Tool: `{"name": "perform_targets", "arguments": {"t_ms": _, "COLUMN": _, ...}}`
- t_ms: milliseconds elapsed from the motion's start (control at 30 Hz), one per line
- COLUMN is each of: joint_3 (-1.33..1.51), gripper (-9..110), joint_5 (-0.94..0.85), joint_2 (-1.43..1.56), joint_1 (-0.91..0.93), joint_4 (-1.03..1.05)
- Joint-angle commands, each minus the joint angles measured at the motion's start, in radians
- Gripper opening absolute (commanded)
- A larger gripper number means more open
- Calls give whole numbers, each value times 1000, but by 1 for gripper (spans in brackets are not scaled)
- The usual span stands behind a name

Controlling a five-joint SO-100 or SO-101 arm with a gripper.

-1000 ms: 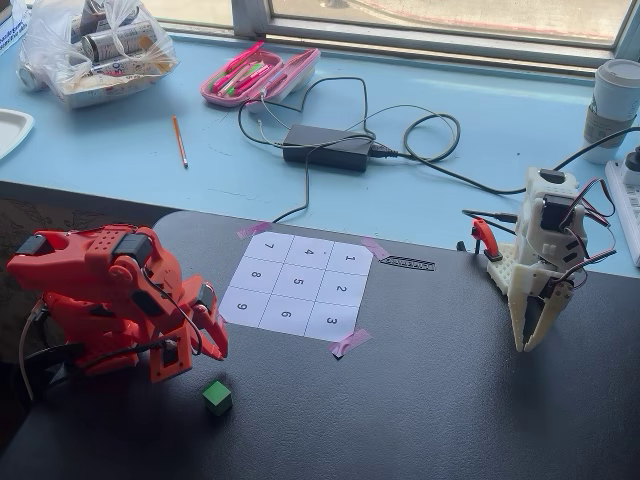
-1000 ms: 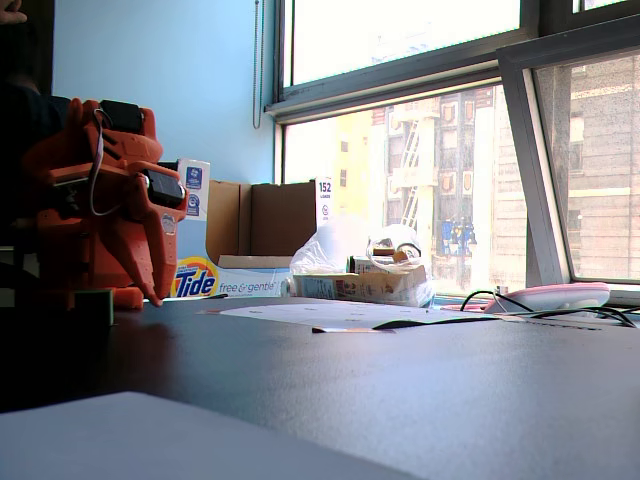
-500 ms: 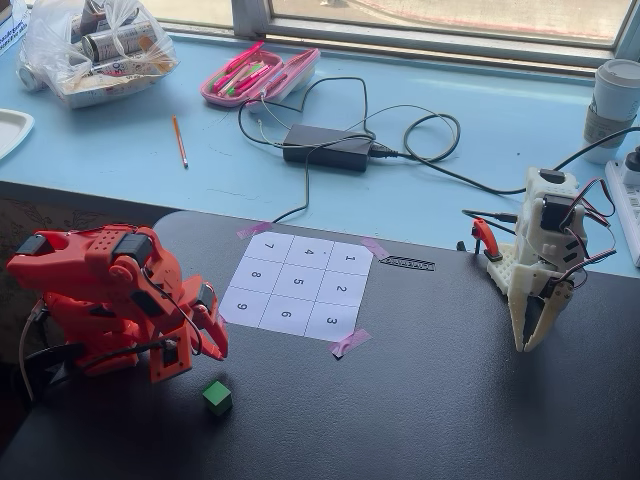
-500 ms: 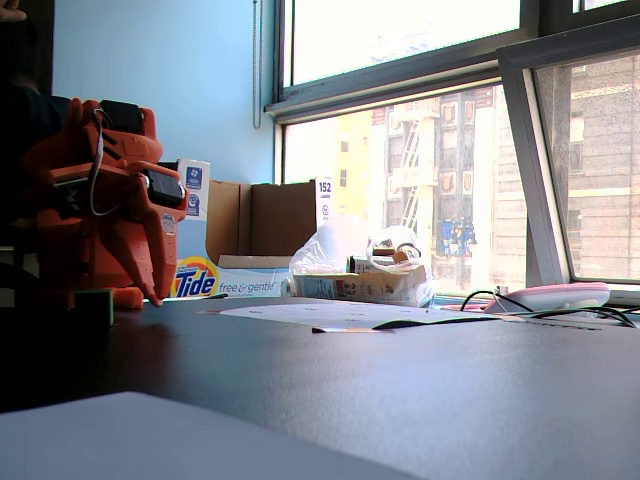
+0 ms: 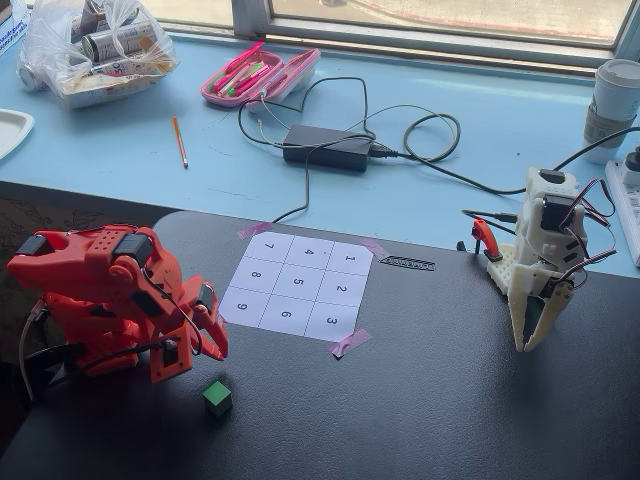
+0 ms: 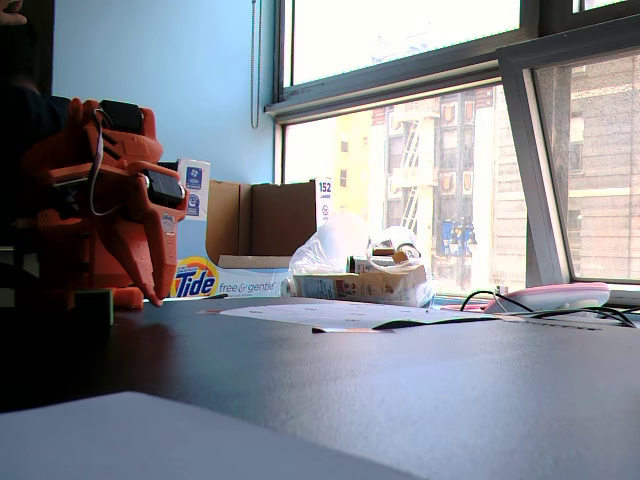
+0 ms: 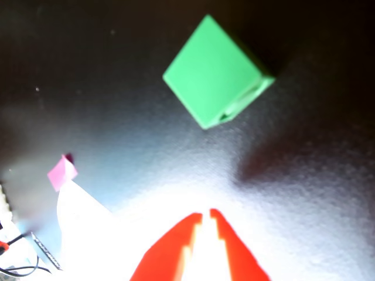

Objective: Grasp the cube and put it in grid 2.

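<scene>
Nothing has moved since the earlier frames; arm and cube sit exactly as they did. Filling the lower half of a fixed view, a black table (image 5: 450, 400) carries everything. At the left edge of that frame, the orange arm (image 5: 100, 300) is folded low, its gripper (image 5: 212, 345) pointing down toward the tabletop. In the wrist view the gripper (image 7: 205, 213) enters from the bottom edge with its two red tips nearly pressed together, only a thin slit between them, holding nothing. A white arm (image 5: 540, 260) stands at the right of the frame. Centre frame lies the numbered paper sheet (image 5: 297, 284), with grid 2 (image 5: 342, 290) in its right column. Below the sheet, toward the lower left and just beside the gripper, rests the cube (image 5: 217, 397), green, untouched, well apart from grid 2.
</scene>
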Motion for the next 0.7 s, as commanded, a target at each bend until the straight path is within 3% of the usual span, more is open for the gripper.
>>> {"name": "perform_targets", "arguments": {"t_ms": 0, "joint_3": 2, "gripper": 0, "joint_5": -6, "joint_2": 2, "joint_1": -5, "joint_4": 6}}
{"name": "perform_targets", "arguments": {"t_ms": 667, "joint_3": -130, "gripper": 0, "joint_5": 25, "joint_2": -115, "joint_1": 44, "joint_4": -6}}
